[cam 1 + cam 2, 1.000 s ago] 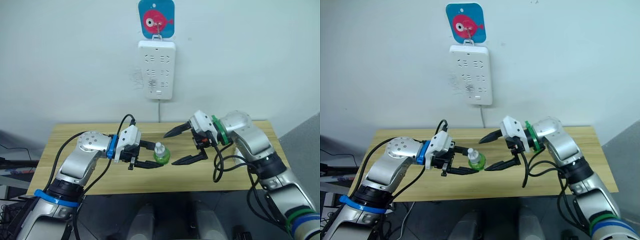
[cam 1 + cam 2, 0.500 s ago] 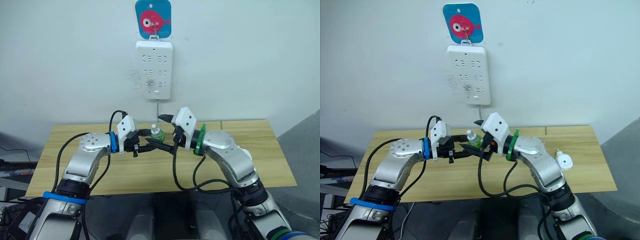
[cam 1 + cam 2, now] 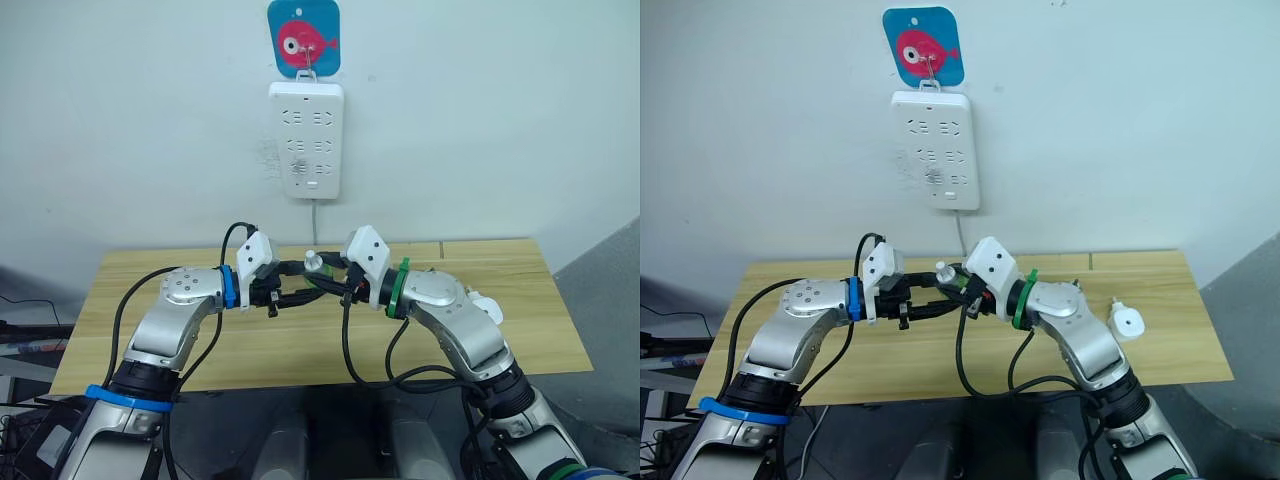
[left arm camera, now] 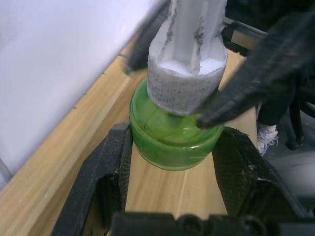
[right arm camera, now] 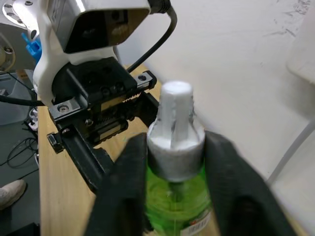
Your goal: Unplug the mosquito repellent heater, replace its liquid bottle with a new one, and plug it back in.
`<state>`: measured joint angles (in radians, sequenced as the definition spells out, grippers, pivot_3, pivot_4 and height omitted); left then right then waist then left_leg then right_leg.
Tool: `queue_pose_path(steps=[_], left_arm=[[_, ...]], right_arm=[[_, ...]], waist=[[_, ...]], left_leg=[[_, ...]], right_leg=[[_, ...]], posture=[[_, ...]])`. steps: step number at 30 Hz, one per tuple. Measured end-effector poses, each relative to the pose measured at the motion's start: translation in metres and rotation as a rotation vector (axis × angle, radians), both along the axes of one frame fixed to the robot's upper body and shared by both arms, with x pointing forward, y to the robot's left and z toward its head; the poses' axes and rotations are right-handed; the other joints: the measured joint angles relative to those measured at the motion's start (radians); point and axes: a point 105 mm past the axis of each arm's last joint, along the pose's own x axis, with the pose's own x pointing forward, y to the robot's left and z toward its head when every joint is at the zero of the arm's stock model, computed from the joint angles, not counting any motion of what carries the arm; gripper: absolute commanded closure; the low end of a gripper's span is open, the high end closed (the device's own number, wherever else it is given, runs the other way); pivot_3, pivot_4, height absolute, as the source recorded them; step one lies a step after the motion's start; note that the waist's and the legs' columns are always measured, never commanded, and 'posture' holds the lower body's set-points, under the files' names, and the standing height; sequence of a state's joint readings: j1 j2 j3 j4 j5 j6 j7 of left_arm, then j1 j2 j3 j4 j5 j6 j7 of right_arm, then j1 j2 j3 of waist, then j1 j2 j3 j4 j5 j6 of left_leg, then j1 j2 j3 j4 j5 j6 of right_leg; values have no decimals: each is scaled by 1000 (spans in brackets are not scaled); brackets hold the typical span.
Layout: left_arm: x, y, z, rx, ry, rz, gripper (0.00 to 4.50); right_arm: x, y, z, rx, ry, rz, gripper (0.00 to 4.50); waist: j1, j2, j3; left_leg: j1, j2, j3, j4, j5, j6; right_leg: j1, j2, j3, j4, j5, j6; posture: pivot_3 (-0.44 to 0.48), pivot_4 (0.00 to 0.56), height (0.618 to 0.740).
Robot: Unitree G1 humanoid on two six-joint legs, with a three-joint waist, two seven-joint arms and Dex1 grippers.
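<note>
While held above the table (image 3: 120,300):
Bottle (image 4: 173,137): upright, wick up
Left gripper (image 4: 172,167): clamps base
Right gripper (image 5: 174,162): closing around neck
Heater (image 3: 1127,322): on table

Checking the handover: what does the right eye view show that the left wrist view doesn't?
Right eye view alone: the wall power strip, the fish hook above it, and the mosquito repellent heater lying on the table.

Left wrist view alone: the left gripper's fingers flanking the bottle's green base.

Both: the liquid bottle, held by the left gripper as the right gripper closes around it.
</note>
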<state>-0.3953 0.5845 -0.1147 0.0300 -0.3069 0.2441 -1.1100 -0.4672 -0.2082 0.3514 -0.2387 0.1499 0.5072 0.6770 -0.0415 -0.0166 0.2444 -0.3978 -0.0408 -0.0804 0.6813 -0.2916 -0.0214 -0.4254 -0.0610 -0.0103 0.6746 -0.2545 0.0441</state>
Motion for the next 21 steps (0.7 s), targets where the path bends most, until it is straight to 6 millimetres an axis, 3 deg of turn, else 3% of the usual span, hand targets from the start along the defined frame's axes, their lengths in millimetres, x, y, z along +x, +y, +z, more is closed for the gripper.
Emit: queue_pose_path(steps=[9,17,20,21], left_arm=[[-14,0,-3,14,7,-45,2341],[-53,-6,11,135,-49,-416,2341],[-57,-6,15,147,-48,-470,2341],[-57,-5,15,152,-46,-476,2341]], right_arm=[[-10,-3,-2,-14,19,113,3426],[-32,-5,15,-146,72,734,3426],[-33,-3,18,-158,73,830,3426],[-34,-2,18,-152,78,841,3076]], waist=[[1,0,0],[8,0,0],[9,0,0],[9,0,0]], left_leg=[[0,0,0,0,0,0],[3,1,0,0,0,-1],[2,1,0,0,0,-1],[2,1,0,0,0,-1]], right_leg=[[0,0,0,0,0,0],[3,5,0,0,0,0],[2,5,0,0,0,0],[2,4,0,0,0,0]], posture=[[-18,208,740],[13,202,740],[12,210,740],[12,210,740]])
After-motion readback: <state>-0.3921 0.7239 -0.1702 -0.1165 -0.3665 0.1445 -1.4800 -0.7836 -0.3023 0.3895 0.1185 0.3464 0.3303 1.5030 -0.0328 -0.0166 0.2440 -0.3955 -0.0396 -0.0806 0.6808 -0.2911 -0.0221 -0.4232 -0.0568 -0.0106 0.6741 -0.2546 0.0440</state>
